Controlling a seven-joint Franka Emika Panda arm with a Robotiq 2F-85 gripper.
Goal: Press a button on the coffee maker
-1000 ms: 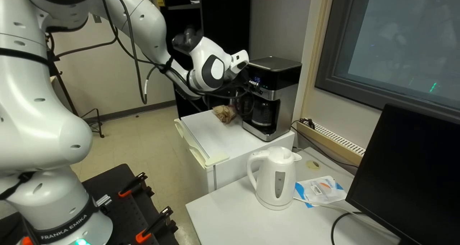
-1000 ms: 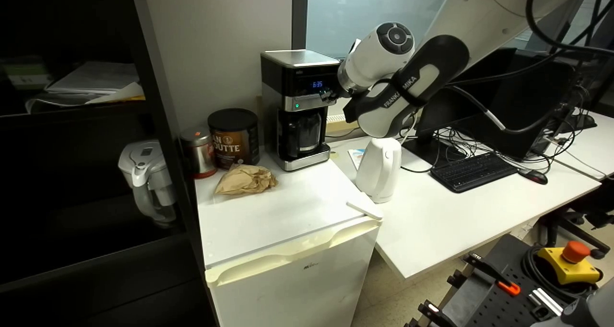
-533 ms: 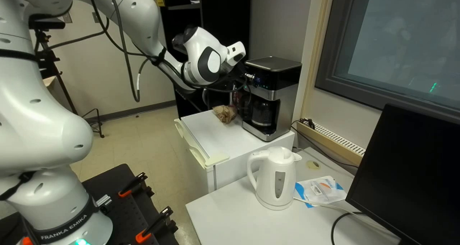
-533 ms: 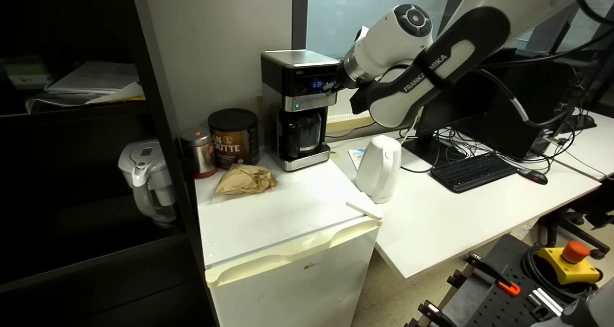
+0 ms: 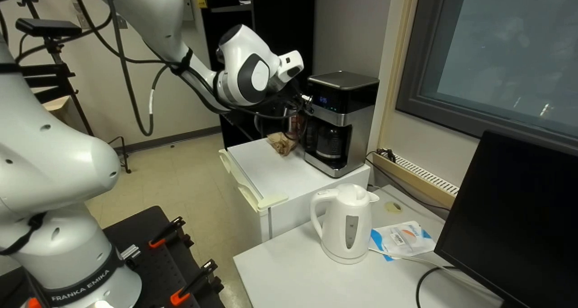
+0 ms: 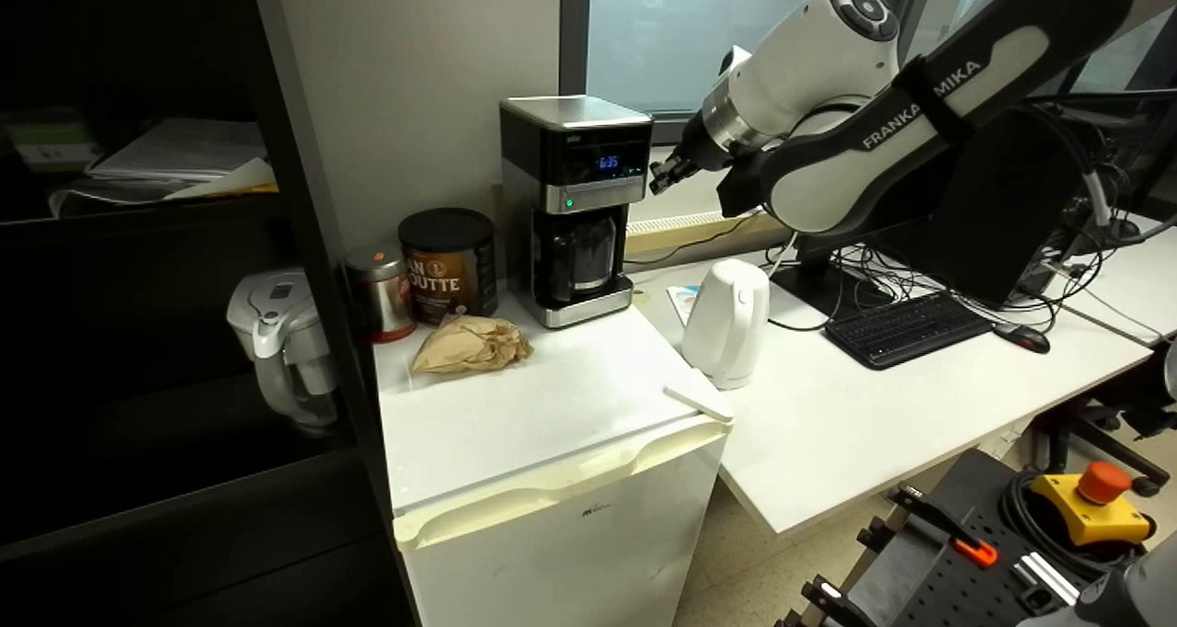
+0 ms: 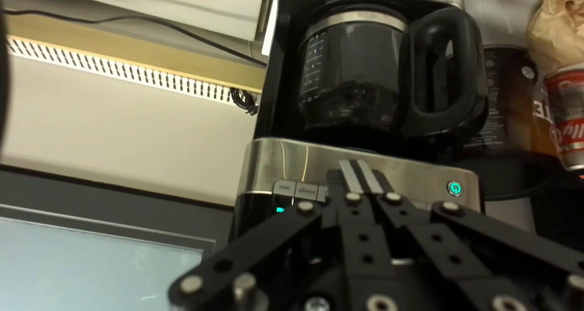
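The black and grey coffee maker stands on the white fridge top; it also shows in an exterior view and in the wrist view. Its display is lit. In the wrist view its round power button glows green, and small grey buttons show left of the fingertips; my fingers hide some of the row. The dark carafe sits inside. My gripper is shut with nothing between its fingers. In an exterior view the gripper is just off the machine's front, with a visible gap.
A white kettle stands on the desk, below the arm. A paper bag, a brown coffee can and a red-silver tin are beside the coffee maker. A monitor stands on the desk. Cables hang from the arm.
My arm has drawn back from the coffee maker. The fingertips were in front of its control panel and are now apart from it. The coffee maker and kettle have not moved.
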